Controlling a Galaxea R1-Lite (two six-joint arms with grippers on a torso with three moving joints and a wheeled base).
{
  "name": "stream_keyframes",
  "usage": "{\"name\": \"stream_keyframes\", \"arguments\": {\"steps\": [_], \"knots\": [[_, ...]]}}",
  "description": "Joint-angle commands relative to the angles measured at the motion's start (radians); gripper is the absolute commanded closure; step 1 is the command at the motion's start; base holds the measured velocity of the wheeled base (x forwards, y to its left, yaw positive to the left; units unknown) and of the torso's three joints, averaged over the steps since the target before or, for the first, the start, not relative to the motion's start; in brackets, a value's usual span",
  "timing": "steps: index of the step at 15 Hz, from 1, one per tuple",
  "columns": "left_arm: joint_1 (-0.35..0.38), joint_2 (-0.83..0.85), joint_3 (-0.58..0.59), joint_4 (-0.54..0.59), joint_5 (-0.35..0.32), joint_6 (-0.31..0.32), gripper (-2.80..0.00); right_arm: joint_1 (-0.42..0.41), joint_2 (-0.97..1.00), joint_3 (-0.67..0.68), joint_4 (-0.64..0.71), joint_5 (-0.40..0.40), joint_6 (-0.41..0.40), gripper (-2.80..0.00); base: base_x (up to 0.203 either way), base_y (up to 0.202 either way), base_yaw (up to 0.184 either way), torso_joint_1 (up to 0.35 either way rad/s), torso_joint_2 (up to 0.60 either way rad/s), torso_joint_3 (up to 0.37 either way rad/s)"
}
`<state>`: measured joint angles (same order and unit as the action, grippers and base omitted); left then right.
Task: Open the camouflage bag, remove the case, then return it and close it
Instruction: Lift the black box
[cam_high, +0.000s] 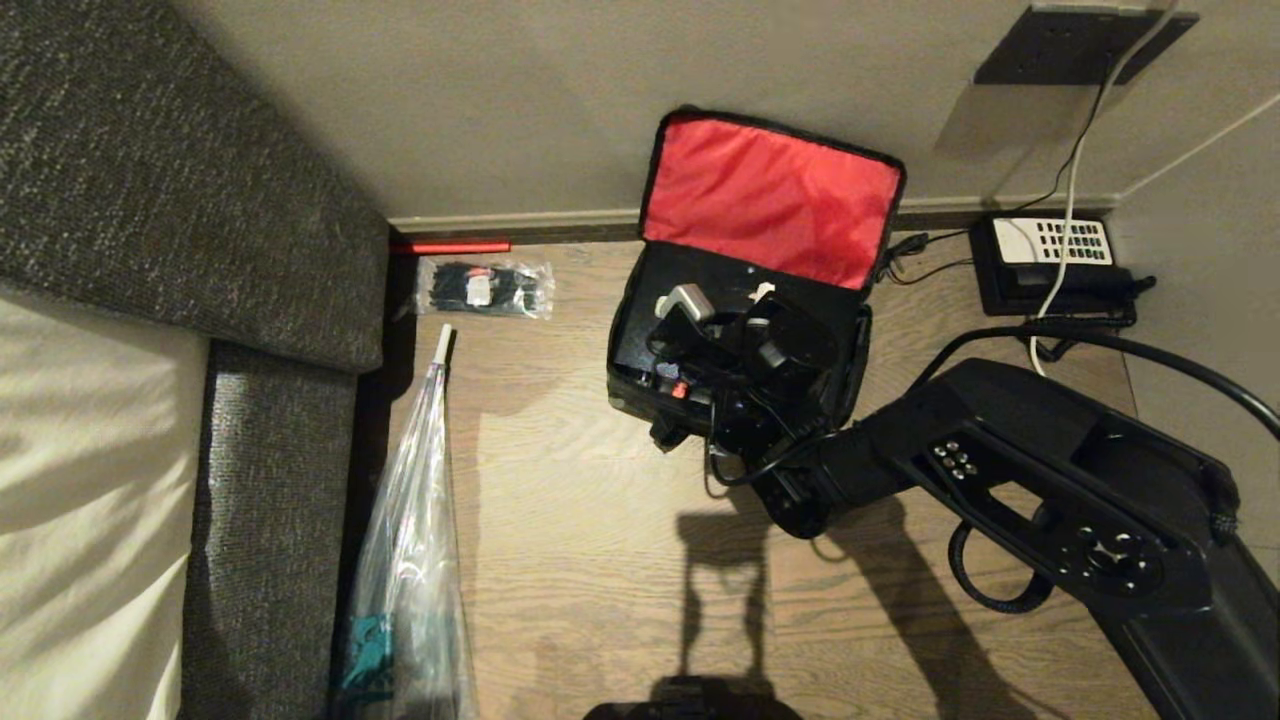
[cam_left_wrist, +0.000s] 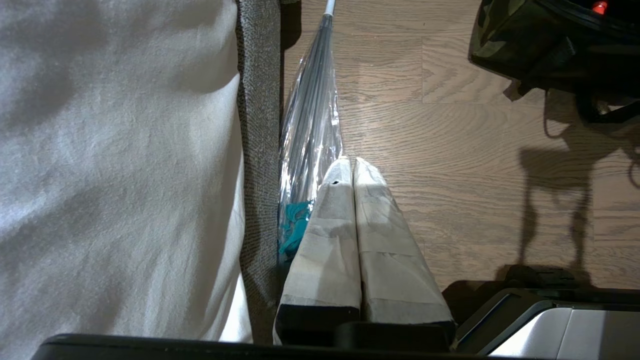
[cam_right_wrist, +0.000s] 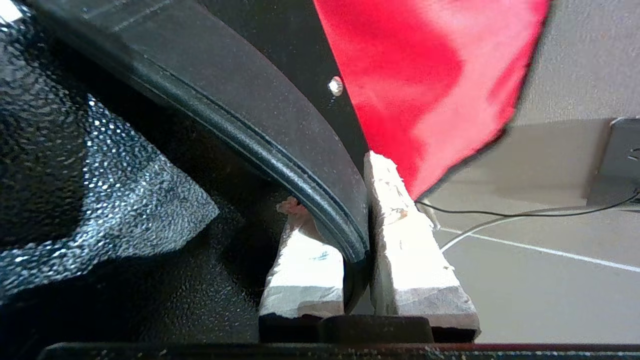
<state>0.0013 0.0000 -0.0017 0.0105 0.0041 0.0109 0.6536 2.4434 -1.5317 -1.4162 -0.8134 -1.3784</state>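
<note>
Left pincer: parked high beside the bed edge, fingers pressed together, nothing between them. Camouflage bag: on the wooden floor near the wall skirting, its red-lined lid standing up against the wall. Case: inside the bag. Right pincer: reaches into the bag, clamped on the case's black strap handle.

Warm, dim indoor light. Hard dark shadows of the robot fall on the wood floor in head and left wrist views. Red lid lining blurred in right wrist view; glare on white bedding.
</note>
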Motion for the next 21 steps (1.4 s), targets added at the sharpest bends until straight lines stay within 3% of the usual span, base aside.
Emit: {"name": "stream_keyframes", "arguments": {"steps": [1,21], "knots": [[0.000,0.000,0.000,0.000,0.000,0.000,0.00,0.000,0.001,-0.001,-0.007,-0.006,-0.002,0.00,0.000,0.000,0.000,0.000,0.00,0.000],[0.000,0.000,0.000,0.000,0.000,0.000,0.00,-0.002,-0.163,0.043,0.066,-0.012,0.024,0.00,0.000,0.000,0.000,0.000,0.00,0.000]]}}
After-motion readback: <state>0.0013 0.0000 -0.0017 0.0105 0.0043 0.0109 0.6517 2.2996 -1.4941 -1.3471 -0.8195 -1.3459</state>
